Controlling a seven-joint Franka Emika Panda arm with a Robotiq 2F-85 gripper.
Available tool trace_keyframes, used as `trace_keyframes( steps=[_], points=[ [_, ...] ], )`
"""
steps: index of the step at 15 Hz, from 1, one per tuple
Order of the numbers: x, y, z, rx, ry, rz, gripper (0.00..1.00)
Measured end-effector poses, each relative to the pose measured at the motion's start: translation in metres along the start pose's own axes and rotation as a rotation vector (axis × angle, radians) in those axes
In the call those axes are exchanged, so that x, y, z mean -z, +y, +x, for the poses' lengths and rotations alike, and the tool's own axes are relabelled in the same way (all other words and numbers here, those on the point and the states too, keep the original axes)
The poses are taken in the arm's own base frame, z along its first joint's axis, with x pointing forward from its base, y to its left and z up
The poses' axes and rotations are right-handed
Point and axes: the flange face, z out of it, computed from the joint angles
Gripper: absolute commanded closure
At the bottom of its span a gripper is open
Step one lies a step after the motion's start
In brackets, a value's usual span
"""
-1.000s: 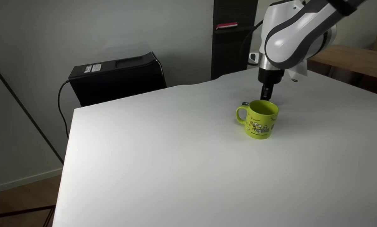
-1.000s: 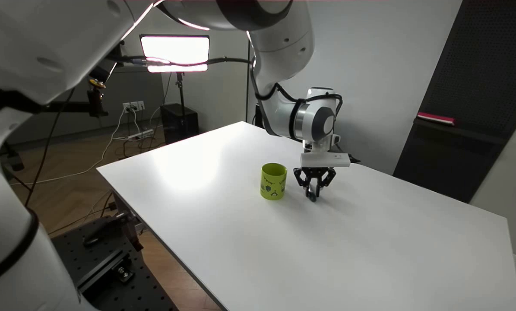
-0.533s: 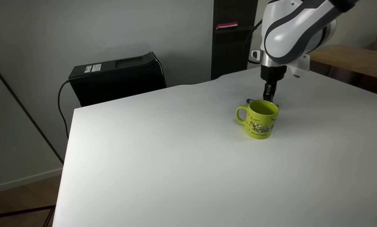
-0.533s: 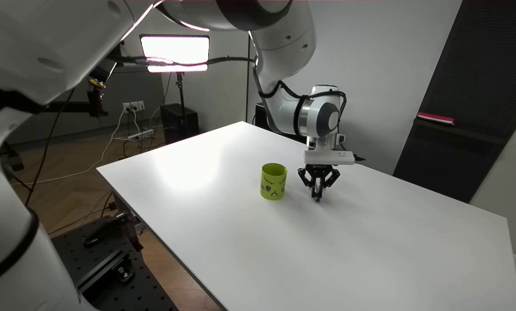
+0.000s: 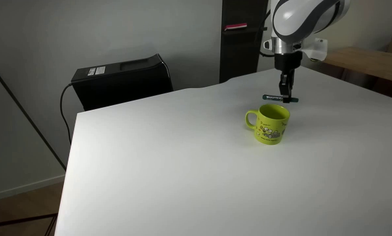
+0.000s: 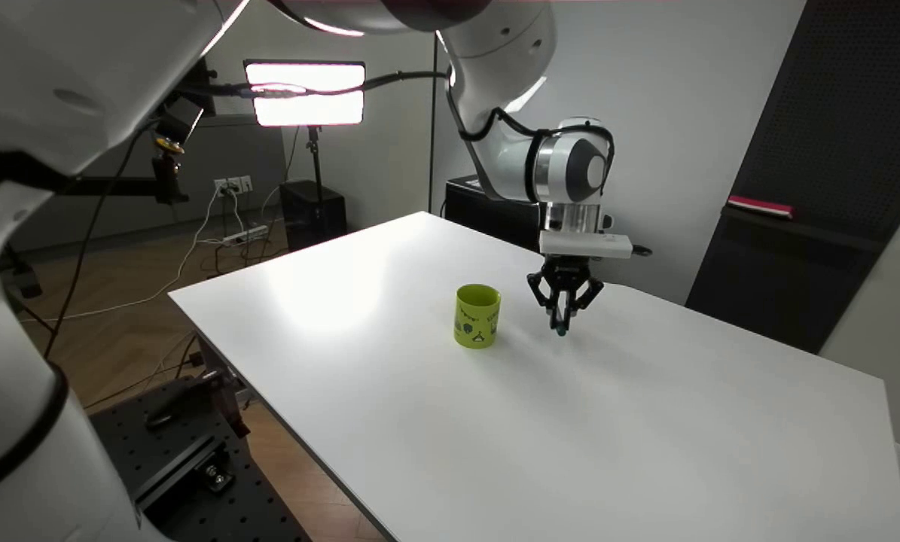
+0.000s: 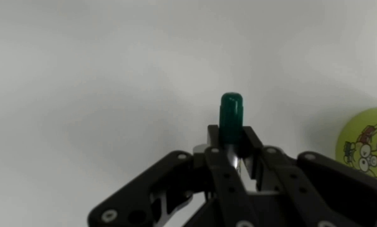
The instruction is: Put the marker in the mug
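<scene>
Claw [image 7: 231, 135] holding marker [image 7: 231, 115], mug [image 5: 269, 126] w/ illegible txt [image 5: 269, 139]

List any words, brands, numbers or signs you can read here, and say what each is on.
None can be read with certainty.
On the mug: a line of lettering below the cartoon, too small to read.
On the black box: two pale labels, any print too small and blurred.
On the marker: speckled marks on its silvery part, too blurred to tell whether they are words.
</scene>
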Motion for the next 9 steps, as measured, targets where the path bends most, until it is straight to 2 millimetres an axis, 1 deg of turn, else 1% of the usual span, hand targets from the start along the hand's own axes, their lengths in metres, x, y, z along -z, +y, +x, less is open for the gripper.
trace_keyframes(
  steps=[4,9],
  points=[
    [0.024,-0.001,-0.006,-0.006,-0.077,0.040,0.95],
    [0.044,-0.011,-0.007,-0.001,-0.164,0.113,0.95]
  ],
)
